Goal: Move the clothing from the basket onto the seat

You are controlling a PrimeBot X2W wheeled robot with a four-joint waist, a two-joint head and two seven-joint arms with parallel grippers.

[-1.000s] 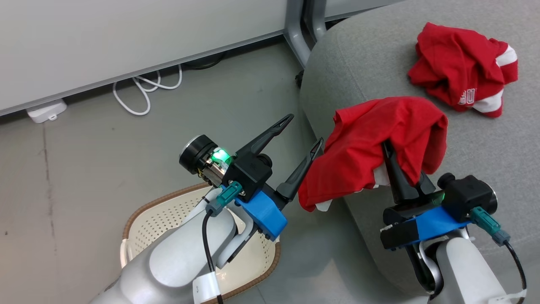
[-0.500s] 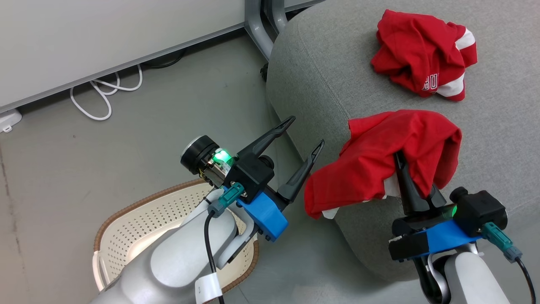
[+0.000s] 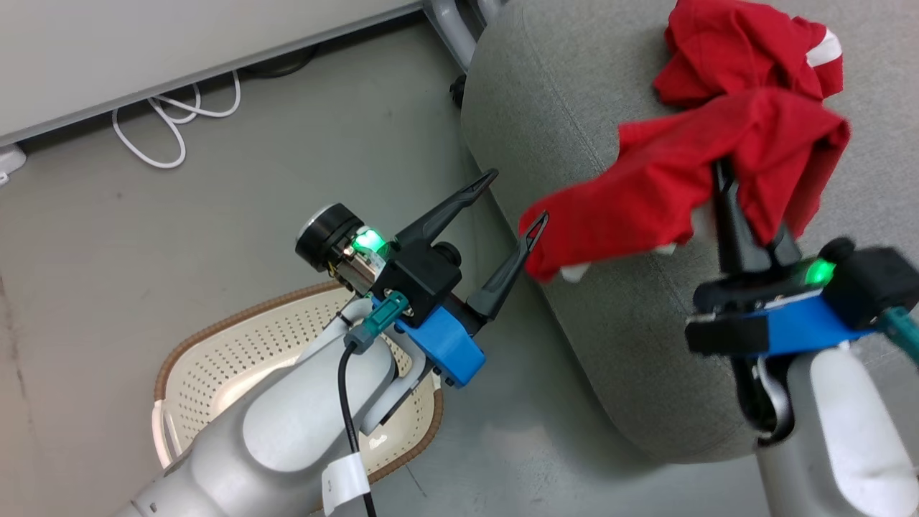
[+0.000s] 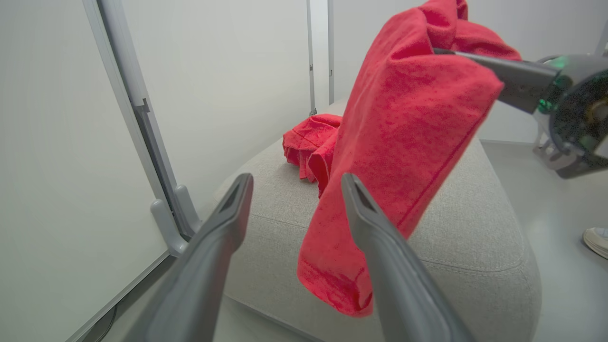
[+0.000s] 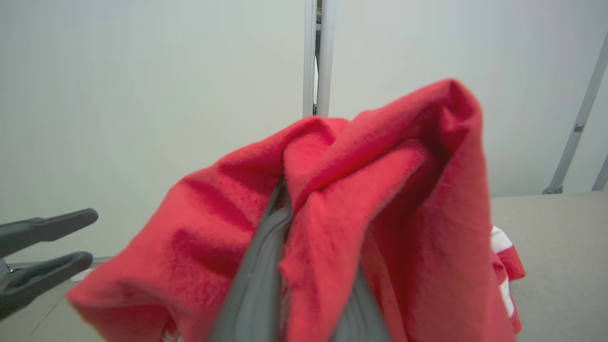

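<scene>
Jaws of the right gripper (image 3: 720, 176) pinch a bunched fold of the plain red garment (image 3: 646, 194): light, limp, best held there; left gripper (image 3: 517, 195) gapes empty

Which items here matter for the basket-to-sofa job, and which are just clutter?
Job:
plain red garment, held by right gripper
striped red garment, lying on the sofa
basket, on the floor
left gripper, open

Lying about:
white cable
grey frame leg

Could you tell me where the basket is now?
In the head view, the basket sits on the floor at lower left, partly under the left arm, left of the sofa.
</scene>
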